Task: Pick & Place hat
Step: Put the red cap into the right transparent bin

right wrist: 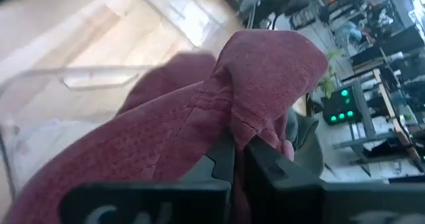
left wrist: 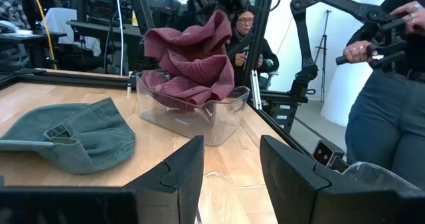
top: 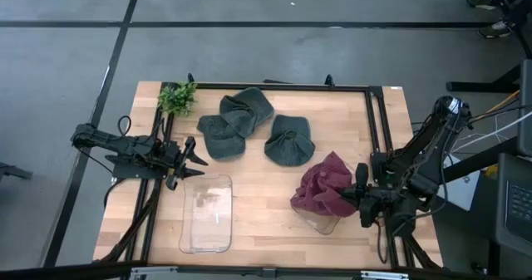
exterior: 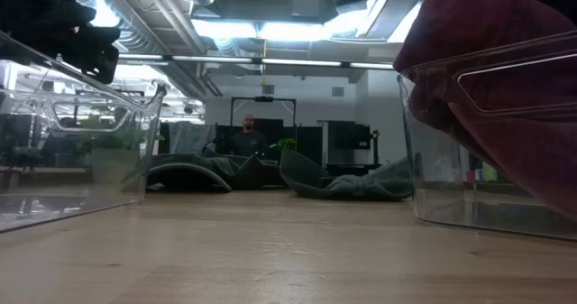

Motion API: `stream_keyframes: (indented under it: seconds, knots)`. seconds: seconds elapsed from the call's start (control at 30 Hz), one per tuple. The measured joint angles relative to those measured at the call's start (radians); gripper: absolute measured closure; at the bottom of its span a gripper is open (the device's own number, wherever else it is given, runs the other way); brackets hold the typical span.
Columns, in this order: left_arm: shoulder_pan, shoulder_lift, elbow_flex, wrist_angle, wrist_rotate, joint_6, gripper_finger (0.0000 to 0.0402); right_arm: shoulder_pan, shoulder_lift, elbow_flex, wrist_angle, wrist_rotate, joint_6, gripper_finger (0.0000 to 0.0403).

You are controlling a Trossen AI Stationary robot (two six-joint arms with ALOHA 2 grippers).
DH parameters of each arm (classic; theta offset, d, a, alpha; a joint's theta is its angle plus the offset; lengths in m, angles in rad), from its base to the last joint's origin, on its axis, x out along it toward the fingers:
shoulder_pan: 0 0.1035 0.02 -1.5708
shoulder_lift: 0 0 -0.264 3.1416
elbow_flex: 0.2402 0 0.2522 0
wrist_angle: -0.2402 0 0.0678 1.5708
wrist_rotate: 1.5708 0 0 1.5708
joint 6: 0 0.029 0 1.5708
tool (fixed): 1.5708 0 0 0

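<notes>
Where the maroon hat (top: 324, 189) drapes over the right-hand clear bin (top: 326, 223), most of that bin is hidden from above — right gripper (right wrist: 239, 159) has its fingers pinched tight on the hat's fabric, over the bin. Left gripper (top: 196, 159) sits part-open near the second clear bin (top: 206, 213), holding nothing. Count: two bins, one maroon hat, three green hats (top: 258, 129) — overlapping, edges hard to separate.

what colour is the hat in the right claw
Dark red, a maroon hat pinched by the right claw over a clear bin; clearest in the left wrist view.
</notes>
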Motion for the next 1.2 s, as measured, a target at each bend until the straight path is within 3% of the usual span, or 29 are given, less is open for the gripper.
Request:
stream_keyframes:
  seconds: [0.33, 0.6, 0.93, 1.2]
  knots:
    - [0.0, 0.0, 0.0, 0.0, 0.0, 0.0, 0.0258, -0.018, 0.0, -0.163, 0.278, 0.012, -0.116, 0.0389]
    - [0.0, 0.0, 0.0, 0.0, 0.0, 0.0, 0.0258, -0.018, 0.0, -0.173, 0.358, 0.173, -0.125, 0.0389]
    - [0.0, 0.0, 0.0, 0.0, 0.0, 0.0, 0.0258, -0.018, 0.054, -0.23, 0.413, 0.152, 0.008, 0.0389]
    - [0.0, 0.0, 0.0, 0.0, 0.0, 0.0, 0.0258, -0.018, 0.114, -0.287, 0.58, 0.153, -0.013, 0.0389]
